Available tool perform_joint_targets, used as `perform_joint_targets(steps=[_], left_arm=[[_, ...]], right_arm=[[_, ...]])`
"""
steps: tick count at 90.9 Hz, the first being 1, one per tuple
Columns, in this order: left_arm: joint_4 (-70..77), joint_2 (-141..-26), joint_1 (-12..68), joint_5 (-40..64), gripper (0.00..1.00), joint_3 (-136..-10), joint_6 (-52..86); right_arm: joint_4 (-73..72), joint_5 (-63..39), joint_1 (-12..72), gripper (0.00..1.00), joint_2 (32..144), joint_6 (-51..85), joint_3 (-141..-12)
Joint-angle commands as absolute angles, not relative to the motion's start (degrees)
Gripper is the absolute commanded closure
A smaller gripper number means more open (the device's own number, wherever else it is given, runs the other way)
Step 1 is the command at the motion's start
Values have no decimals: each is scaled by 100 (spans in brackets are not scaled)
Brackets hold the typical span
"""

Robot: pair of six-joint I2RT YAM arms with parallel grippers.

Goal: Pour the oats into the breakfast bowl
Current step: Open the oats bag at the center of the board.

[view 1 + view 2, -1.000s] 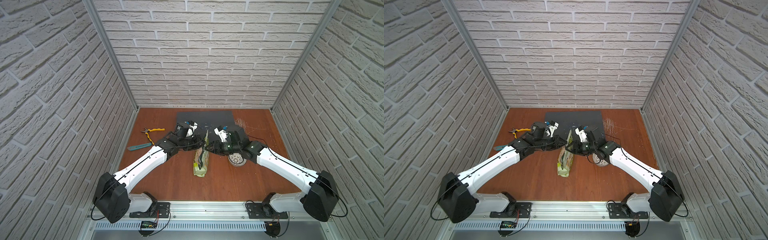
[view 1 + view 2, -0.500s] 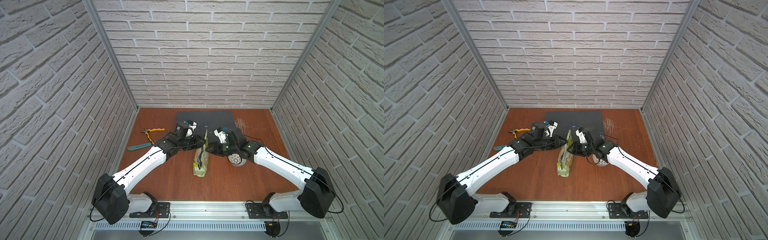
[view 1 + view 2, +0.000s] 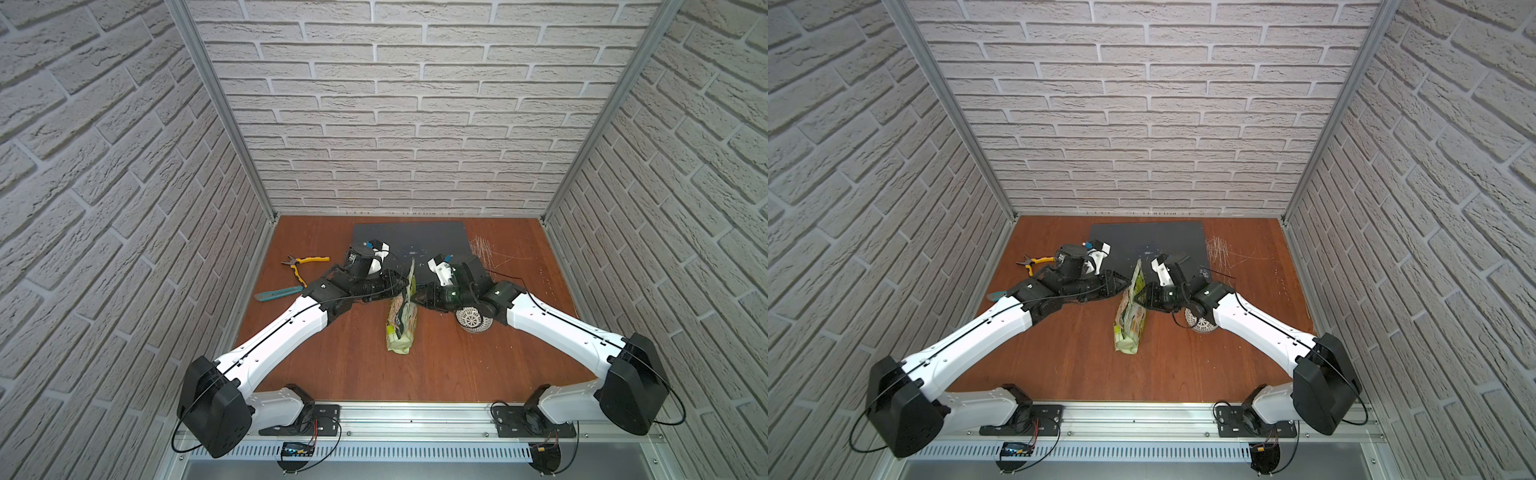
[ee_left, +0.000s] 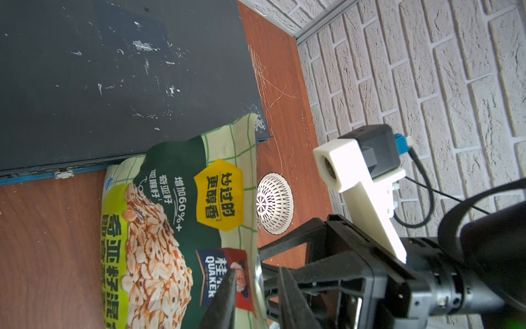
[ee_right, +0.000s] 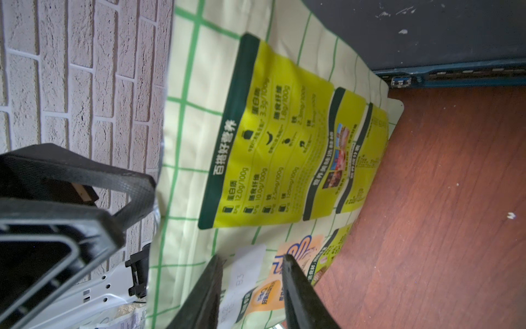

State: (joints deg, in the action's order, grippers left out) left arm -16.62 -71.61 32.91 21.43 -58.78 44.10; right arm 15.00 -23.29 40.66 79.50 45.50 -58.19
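Right claw [image 3: 419, 297] at pouch [image 3: 401, 328]; bowl [image 3: 471, 323] behind

Left fingers [image 4: 225, 299] and right fingers [image 5: 296, 299] stand slightly parted.

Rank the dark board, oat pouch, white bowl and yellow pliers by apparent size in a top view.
1. dark board
2. oat pouch
3. yellow pliers and white bowl: alike; the right arm partly hides the bowl.
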Motion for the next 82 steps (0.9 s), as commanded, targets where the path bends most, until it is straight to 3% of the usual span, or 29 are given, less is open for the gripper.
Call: perform_joint_targets(steps=[1,62,82], left_arm=[[-1525,-7209,3257,2134,74,-5901,4328],[-1335,-7384,3258,2353,99,-5885,4380],[-1159,-7362,3257,2453,100,-5829,4518]], right_arm=[[1315,-2309,4104,61,7983,4562,-5827],[1204,-2274,4104,60,7795,4565,-5783],[775,-2323,4104,57,7450,4697,-5672]])
